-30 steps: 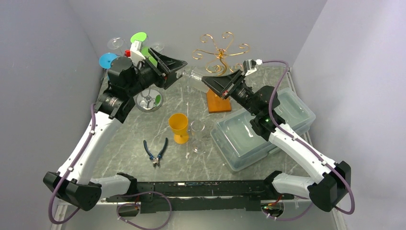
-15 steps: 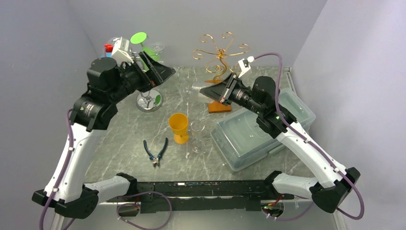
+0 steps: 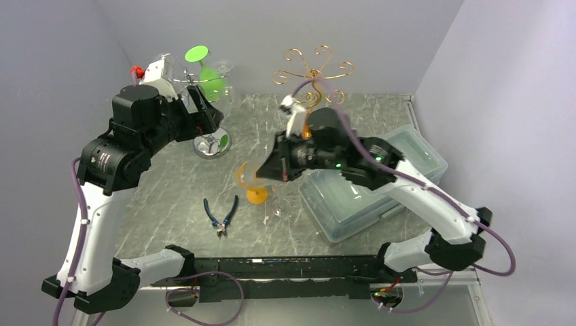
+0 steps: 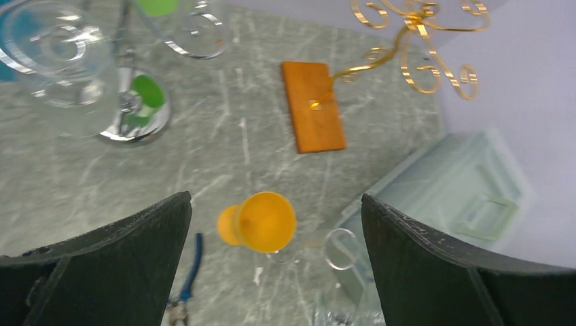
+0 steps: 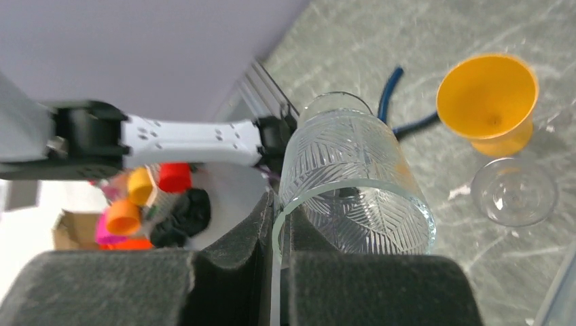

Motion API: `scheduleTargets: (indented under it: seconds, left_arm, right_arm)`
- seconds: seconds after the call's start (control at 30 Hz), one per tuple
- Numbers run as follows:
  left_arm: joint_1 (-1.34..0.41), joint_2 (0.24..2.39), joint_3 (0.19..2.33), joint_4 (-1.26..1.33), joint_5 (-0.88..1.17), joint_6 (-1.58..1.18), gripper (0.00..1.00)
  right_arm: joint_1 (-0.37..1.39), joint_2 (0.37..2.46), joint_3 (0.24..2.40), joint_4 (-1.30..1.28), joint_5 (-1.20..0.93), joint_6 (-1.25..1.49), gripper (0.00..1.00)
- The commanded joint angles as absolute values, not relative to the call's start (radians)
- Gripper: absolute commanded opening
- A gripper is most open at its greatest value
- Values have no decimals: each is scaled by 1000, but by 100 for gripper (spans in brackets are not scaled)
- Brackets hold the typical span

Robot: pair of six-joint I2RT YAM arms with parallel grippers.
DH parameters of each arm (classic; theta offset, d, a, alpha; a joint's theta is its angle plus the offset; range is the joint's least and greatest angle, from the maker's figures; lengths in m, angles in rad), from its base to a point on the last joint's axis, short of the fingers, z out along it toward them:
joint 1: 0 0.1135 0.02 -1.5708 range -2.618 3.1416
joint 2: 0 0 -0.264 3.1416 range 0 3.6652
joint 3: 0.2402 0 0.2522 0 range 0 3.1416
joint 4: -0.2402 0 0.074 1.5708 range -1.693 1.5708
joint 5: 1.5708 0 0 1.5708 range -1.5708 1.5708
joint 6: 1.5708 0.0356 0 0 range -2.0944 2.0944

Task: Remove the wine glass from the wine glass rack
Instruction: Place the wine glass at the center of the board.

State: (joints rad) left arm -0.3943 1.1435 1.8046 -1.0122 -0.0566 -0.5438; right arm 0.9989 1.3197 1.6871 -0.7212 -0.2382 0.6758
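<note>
Orange cup (image 4: 261, 221) — seemingly under wine glass (image 5: 353, 197)

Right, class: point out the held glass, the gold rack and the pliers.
Glass (image 5: 353, 180): right wrist view, on its patterned wall.
Rack (image 4: 314, 106): left wrist view, on its wooden base.
Pliers (image 3: 221, 222): top view, where the handles meet.

left arm (image 3: 87, 204) stands high, left gripper (image 4: 275, 201) spread wide, nothing between its fingers. right arm (image 3: 421, 197) stretches leftward, right gripper (image 5: 277, 207) pinched tight on the wine glass (image 5: 353, 183).
</note>
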Motion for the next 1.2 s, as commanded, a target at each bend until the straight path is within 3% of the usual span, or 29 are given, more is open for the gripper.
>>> scheduleTargets:
  seconds: [0.0,0.4,1.07,1.17]
  left_arm:
    - [-396,1136,1841,-1113,-236,-496,100]
    - [-396,1042,1771,-1123,-421,-526,99]
    - [-396,978,1675,-1097,-474,-545,100]
    - [-396,981,1668,-1099,-475,-546,100]
  right_arm:
    - [1135,1437,1793,-882,-95,555,0]
    - [1282,1750,1768,-951,58,481,0]
    - [1338,1995,1805,-915,177,469,0]
    - [1346,2007,1822,-933,197,467,10]
